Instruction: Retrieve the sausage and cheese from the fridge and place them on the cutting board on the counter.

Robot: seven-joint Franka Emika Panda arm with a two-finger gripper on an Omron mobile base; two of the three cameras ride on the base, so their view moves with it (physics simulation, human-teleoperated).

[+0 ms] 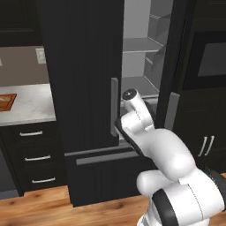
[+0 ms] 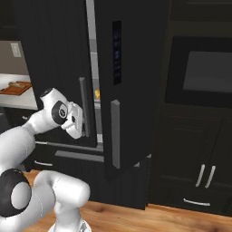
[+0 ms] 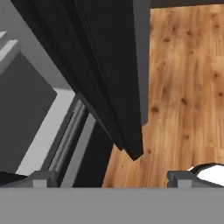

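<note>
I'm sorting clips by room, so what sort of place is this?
A rendered home kitchen, most likely: a tall black fridge with one door ajar, a marble counter over drawers, and a built-in oven.

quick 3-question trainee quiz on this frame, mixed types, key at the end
1. True or false: the fridge's right door stands partly open while its left door is shut.
2. Multiple choice: the gripper is A) shut on a door handle, B) open and holding nothing, C) shut on the cheese.
3. Short answer: where does the cutting board lie?

Key:
1. True. The pale shelved interior shows through the gap in the left base view.
2. B. In the hand view both fingertips stand wide apart, with floor and the door's lower edge beyond.
3. On the counter, left of the fridge.
</note>
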